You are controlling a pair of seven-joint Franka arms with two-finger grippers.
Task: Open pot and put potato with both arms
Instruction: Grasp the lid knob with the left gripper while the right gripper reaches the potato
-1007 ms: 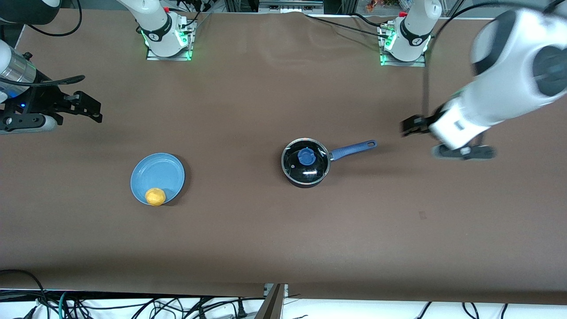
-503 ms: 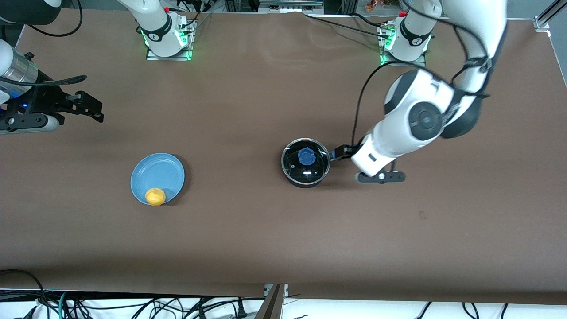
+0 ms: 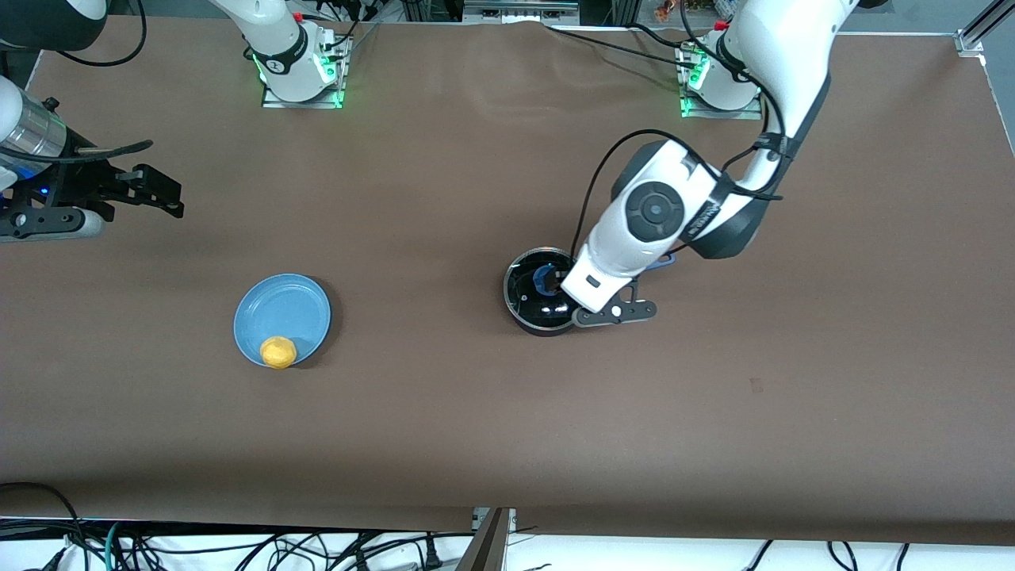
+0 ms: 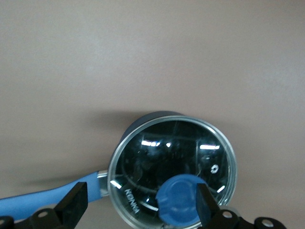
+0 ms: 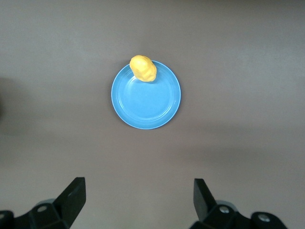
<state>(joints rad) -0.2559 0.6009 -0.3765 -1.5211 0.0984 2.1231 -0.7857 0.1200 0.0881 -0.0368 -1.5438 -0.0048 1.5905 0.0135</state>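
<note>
Now lidded pot mid-table under left gripper, fingers spread — potato on plate rim, right gripper spread, parked over right arm's end.

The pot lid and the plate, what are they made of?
The pot lid looks like clear glass: shiny glints, and the dark pot shows through. Its knob looks like matte blue plastic. The plate is smooth light blue, maybe plastic or glazed ceramic.
</note>
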